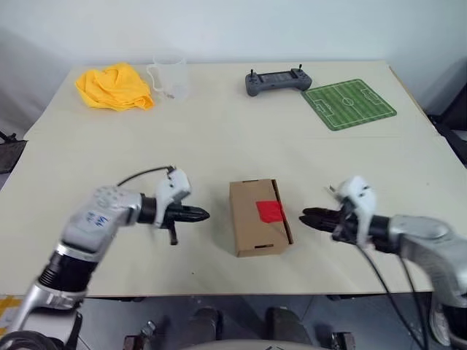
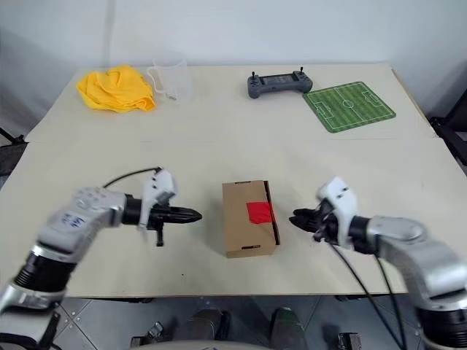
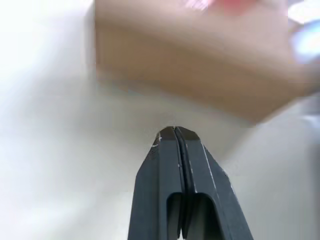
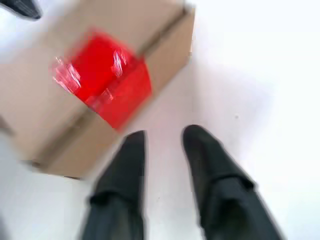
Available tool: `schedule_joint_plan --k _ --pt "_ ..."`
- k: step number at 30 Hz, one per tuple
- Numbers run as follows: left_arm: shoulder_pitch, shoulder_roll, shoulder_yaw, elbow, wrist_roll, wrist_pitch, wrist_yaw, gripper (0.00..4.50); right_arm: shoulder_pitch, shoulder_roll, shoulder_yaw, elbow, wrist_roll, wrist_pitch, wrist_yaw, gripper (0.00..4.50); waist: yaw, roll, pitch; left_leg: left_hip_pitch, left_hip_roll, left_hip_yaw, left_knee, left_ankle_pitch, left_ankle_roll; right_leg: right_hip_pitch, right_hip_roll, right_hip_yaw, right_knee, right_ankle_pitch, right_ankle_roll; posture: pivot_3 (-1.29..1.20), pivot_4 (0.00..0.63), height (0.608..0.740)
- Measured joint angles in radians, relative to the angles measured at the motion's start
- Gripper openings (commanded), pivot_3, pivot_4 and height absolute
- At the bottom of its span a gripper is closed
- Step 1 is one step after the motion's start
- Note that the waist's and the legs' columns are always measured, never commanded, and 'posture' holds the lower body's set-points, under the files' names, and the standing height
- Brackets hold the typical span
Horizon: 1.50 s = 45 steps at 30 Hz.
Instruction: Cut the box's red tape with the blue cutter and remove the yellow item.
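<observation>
The brown cardboard box lies flat in the middle of the table, near the front edge. The red tape sits on its top face and wraps over the right edge. My left gripper hovers just left of the box, pointing at it, shut with nothing held. In the left wrist view its fingertips are pressed together in front of the box. My right gripper hovers just right of the box, open and empty. Its fingers stand apart near the red tape. The blue cutter and the yellow item are out of view.
At the far left lies a large yellow cloth beside a clear plastic cup. A grey controller and a green football-pitch mat lie at the far right. The table's front edge is close in front of the box.
</observation>
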Motion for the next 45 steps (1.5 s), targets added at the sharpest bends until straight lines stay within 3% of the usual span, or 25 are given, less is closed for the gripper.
schedule_joint_plan --k 4,7,14,21,34,45 --pt "-0.088 -0.088 -0.022 -0.017 -0.051 0.028 -0.011 0.0 -0.165 0.098 -0.095 0.016 0.199 0.341 -0.133 3.56 0.0 0.0 0.0 0.0 0.0 -0.001 -0.001 0.0 -0.001 0.0 0.0 0.001 0.001 0.0 0.0 0.0 0.15 0.74" --pt "-0.101 -0.14 -0.088 -0.011 -0.017 0.034 0.036 0.0 -0.205 0.105 -0.086 0.102 0.349 0.397 -0.315 4.48 -0.001 0.0 0.0 0.0 -0.001 -0.001 -0.003 0.0 0.0 0.0 0.0 0.0 0.003 0.0 0.0 0.0 0.15 0.74" --pt "-0.131 -0.226 -0.21 0.056 0.119 -0.043 0.127 0.0 -0.268 0.165 -0.006 0.22 0.513 0.401 -0.642 4.48 -0.003 -0.001 0.001 0.0 0.0 0.001 -0.007 0.001 0.0 -0.002 0.001 -0.002 0.002 0.0 0.0 0.0 0.15 0.74" --pt "-0.131 -0.252 -0.219 0.056 0.148 -0.062 0.157 0.0 -0.268 0.199 0.004 0.254 0.568 0.401 -0.799 4.48 -0.001 -0.001 0.001 0.0 -0.001 0.001 -0.007 0.001 0.0 -0.002 0.001 -0.002 0.002 0.0 0.0 0.0 0.15 0.74" --pt "-0.129 -0.255 -0.219 0.056 0.16 -0.082 0.162 0.0 -0.268 0.125 0.077 0.227 0.54 0.39 -0.807 4.48 -0.001 -0.001 0.001 0.0 -0.001 0.001 -0.007 0.001 0.0 -0.002 0.001 -0.002 0.002 0.0 0.0 0.0 0.15 0.74" --pt "-0.118 -0.264 -0.223 0.049 0.172 -0.088 0.169 0.0 -0.33 0.149 0.161 0.229 0.426 0.394 -0.783 4.48 -0.003 -0.003 0.0 0.001 -0.001 0.001 -0.007 0.002 0.0 -0.001 0.001 -0.001 0.002 0.0 0.0 0.0 0.15 0.74"
